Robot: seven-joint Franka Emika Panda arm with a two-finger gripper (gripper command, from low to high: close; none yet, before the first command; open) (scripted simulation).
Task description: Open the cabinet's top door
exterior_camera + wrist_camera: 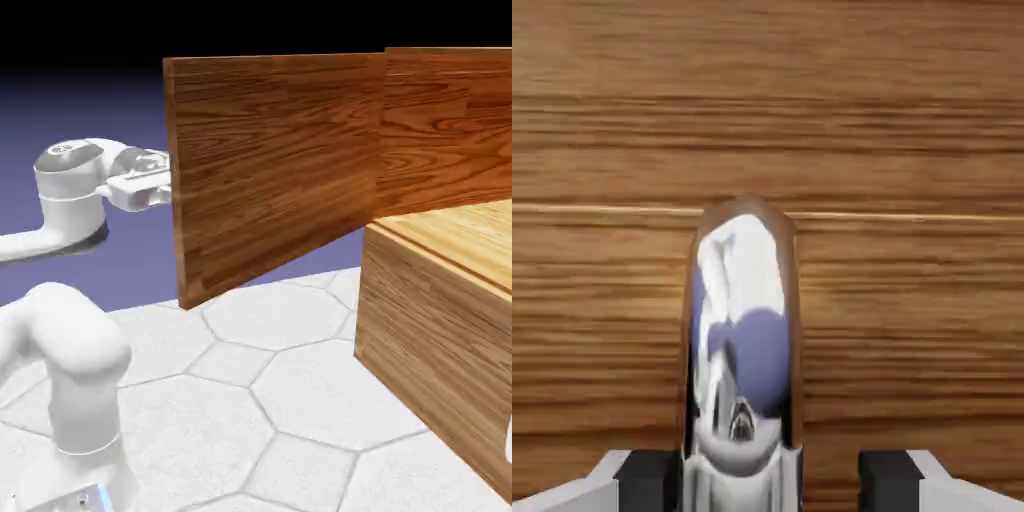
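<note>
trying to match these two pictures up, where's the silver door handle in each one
Exterior view: the handle is not in sight; it lies on the far face of the swung-out door, where the hand meets the door's left edge.
Hand view: the handle stands upright in the lower middle, between the two grey fingertips, with a gap on its right side.
Shared landmark: the door's reddish-brown wood grain.

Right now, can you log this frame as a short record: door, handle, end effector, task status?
top door: stands wide open, angled out from the cabinet
handle: silver, curved, between the finger tips in the hand view
end effector: at the door's free edge; jaws parted, with a clear gap on one side of the handle
task status: door looks open
</note>
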